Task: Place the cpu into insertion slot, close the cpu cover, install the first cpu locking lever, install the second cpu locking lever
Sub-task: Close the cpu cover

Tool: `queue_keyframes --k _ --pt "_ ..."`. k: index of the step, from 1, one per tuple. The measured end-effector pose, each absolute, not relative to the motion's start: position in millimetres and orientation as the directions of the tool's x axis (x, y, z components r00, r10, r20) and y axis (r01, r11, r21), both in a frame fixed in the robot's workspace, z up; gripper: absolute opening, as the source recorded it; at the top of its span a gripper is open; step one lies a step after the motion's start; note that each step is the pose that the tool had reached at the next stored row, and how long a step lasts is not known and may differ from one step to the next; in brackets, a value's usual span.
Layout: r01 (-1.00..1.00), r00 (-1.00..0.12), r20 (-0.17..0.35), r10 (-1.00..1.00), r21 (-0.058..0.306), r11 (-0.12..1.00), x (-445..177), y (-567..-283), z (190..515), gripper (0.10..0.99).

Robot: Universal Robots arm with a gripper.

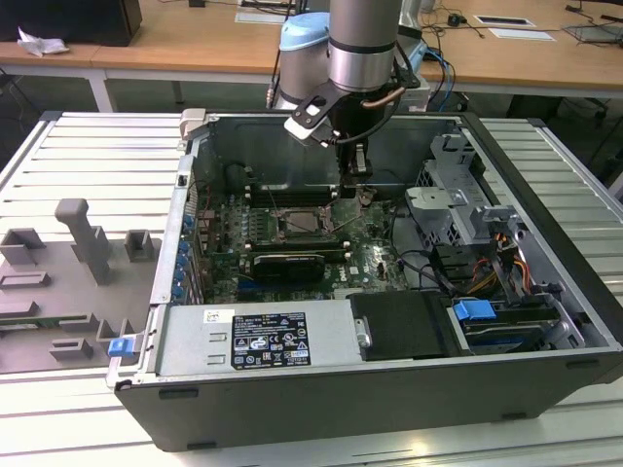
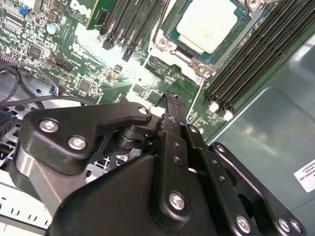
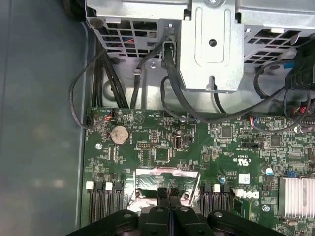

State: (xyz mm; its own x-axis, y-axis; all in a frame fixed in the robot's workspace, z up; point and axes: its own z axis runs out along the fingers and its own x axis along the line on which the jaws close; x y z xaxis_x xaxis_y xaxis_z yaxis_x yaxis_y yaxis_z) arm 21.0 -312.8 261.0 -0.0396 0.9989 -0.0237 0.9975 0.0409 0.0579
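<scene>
The cpu [image 2: 206,24], a pale silver square, lies in the insertion slot [image 1: 300,222] on the green motherboard inside the open computer case. A silver frame, the cpu cover [image 3: 167,173], lies low around the chip and the thin locking levers stand up at an angle from the socket. My gripper [image 1: 355,185] hangs from the arm just to the exterior view's right of the socket, close above the board. Its black fingertips [image 3: 162,191] are pressed together with nothing between them. In the second wrist view the gripper [image 2: 171,96] ends a short way off the socket's corner.
Long black memory slots [image 2: 246,64] flank the socket. A black expansion card [image 1: 282,263] lies in front of it. A metal drive cage [image 1: 448,204] with cables stands at the exterior view's right. The power supply [image 1: 253,336] fills the case's front. Grey fixtures [image 1: 88,243] sit outside on the left.
</scene>
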Motion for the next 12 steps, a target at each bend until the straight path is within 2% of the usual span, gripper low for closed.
queue_keyframes --k 12 --pt "0.997 -0.040 -0.024 0.999 0.058 0.041 30.2 -312.8 261.0 0.106"
